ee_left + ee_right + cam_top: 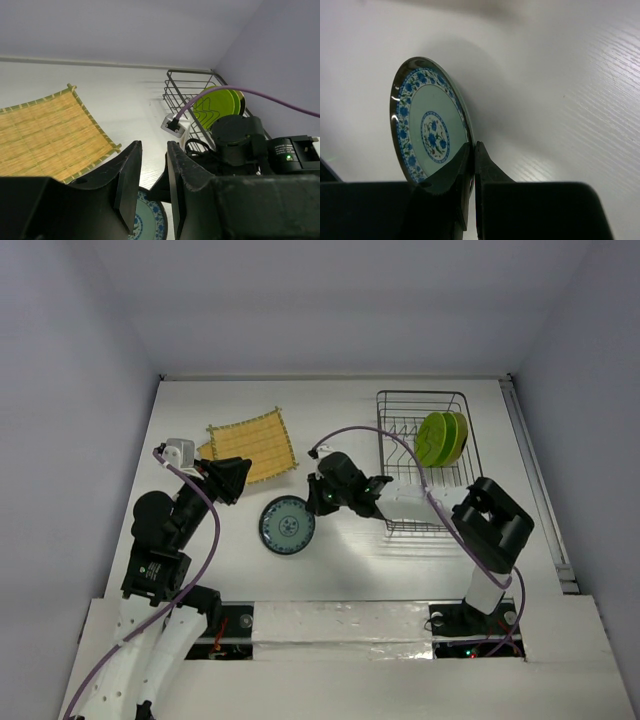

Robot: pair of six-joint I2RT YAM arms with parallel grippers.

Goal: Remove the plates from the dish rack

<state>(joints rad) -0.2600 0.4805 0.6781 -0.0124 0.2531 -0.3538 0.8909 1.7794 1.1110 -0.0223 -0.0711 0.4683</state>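
My right gripper (314, 504) is shut on the rim of the small blue-white round plate (287, 525), which sits low at the table's middle; the wrist view shows the fingertips (472, 147) pinching the plate's edge (427, 132). The dark wire dish rack (400, 410) stands at the back right with lime-green round plates (442, 437) upright in it. The yellow grid-patterned square mat (252, 445) lies flat at the back left. My left gripper (236, 480) is open and empty at that mat's near left corner. No cream plate is in view.
The right arm (490, 525) reaches leftward across the rack's front left corner. In the left wrist view the yellow mat (45, 135), the rack (187, 92), the green plates (217, 105) and the right wrist (240, 145) show. White walls enclose the table.
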